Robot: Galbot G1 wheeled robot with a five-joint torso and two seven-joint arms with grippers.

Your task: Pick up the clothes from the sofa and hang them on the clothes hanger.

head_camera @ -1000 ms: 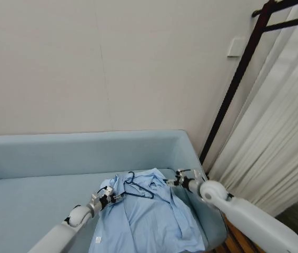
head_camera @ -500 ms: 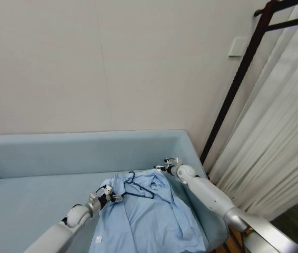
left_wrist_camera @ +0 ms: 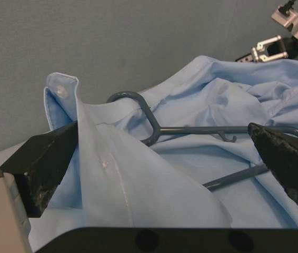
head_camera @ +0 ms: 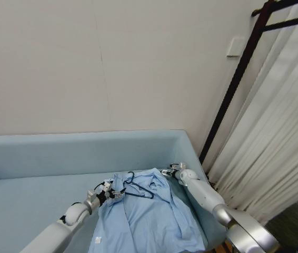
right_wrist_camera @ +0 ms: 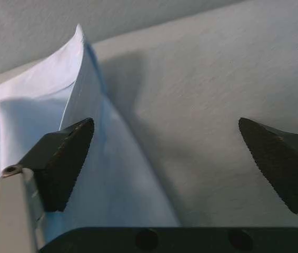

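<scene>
A light blue shirt (head_camera: 149, 213) lies crumpled on the right end of the sofa seat (head_camera: 33, 195). A dark blue hanger (head_camera: 138, 190) rests on its collar area, hook pointing toward the backrest. My left gripper (head_camera: 112, 193) is open at the shirt's collar; in the left wrist view its fingers (left_wrist_camera: 43, 163) straddle the collar (left_wrist_camera: 107, 158) and the hanger (left_wrist_camera: 191, 129). My right gripper (head_camera: 169, 171) is open at the shirt's far right edge, next to the sofa arm. In the right wrist view the gripper (right_wrist_camera: 170, 158) spans the shirt edge (right_wrist_camera: 86, 158) and bare sofa fabric (right_wrist_camera: 217, 105).
A dark clothes rack (head_camera: 238, 79) stands behind the sofa's right end, its bars high at the upper right. White curtains (head_camera: 280, 137) hang to the right. The sofa backrest (head_camera: 86, 150) and a plain wall (head_camera: 112, 63) are behind. The sofa's left half is bare.
The right arm has folded in toward the sofa, and its gripper has come down to the shirt's far right edge. The left gripper edged slightly toward the collar.
</scene>
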